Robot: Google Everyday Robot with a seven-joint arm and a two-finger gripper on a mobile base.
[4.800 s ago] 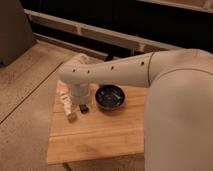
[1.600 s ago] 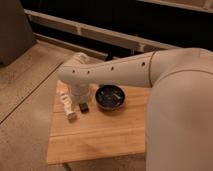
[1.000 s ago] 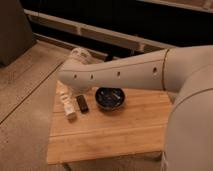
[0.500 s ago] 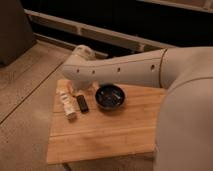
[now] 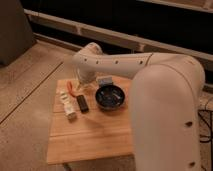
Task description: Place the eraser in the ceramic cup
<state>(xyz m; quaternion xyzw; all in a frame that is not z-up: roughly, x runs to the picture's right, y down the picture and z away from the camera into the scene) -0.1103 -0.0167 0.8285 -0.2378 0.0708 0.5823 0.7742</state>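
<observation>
The eraser (image 5: 82, 103), a small black block, lies on the wooden table (image 5: 95, 137) just left of the dark bowl. A small cream-white thing that looks like the ceramic cup (image 5: 63, 95) stands at the table's left edge, left of the eraser. My gripper (image 5: 76, 88) hangs under the white arm (image 5: 115, 65), just behind the eraser and between the cup and the bowl. It is well above the table's back left part. The arm hides only its top.
A wide dark glossy bowl (image 5: 111, 96) sits right of the eraser. A pale printed box (image 5: 70, 112) lies in front of the cup. A small grey object (image 5: 104, 81) sits behind the bowl. The arm's large white body (image 5: 167, 115) covers the table's right side. The floor lies to the left.
The arm's end has drawn back from the eraser, which now shows fully on the table. The eraser, cup, box and bowl have not moved.
</observation>
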